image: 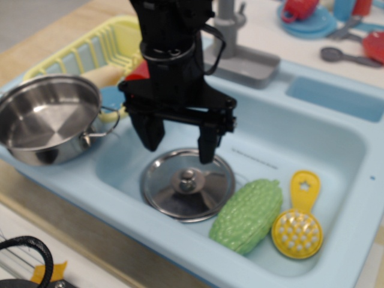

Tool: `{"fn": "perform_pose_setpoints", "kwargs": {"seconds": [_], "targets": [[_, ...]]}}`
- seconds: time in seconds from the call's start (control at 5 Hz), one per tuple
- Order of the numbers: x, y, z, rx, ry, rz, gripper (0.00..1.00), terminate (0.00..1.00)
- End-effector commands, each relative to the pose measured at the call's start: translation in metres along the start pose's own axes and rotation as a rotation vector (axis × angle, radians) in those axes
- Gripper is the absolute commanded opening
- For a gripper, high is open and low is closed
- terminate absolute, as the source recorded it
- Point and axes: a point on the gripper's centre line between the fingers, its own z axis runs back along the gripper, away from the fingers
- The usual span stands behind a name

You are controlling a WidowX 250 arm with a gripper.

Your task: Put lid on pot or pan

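Observation:
The lid (pixel 187 183), a flat shiny steel disc with a small knob at its centre, lies flat on the floor of the light blue toy sink (pixel 336 144). My black gripper (pixel 179 147) hangs just above the lid's far edge, open and empty, one finger on each side. The pot (pixel 47 117), shiny steel with a rolled rim and a wire loop handle, stands on the sink's left ledge, upright, with no lid on it.
A green bumpy toy vegetable (pixel 247 215) and a yellow brush lie in the sink right of the lid. A yellow dish rack (pixel 96 51) stands behind the pot. A grey faucet (pixel 237 45) is at the back. Blue and red toy dishes (pixel 312 18) sit far right.

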Motion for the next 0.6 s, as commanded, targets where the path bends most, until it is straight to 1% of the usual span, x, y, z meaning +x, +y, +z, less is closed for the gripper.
{"fn": "perform_pose_setpoints", "kwargs": {"seconds": [0.0, 0.2, 0.4], "targets": [[0.000, 0.000, 0.000, 0.000, 0.000, 0.000, 1.00, 0.00], [-0.002, 0.001, -0.012, -0.017, 0.004, 0.001, 1.00, 0.00], [-0.002, 0.000, -0.020, -0.007, 0.015, -0.006, 1.00, 0.00]]}}
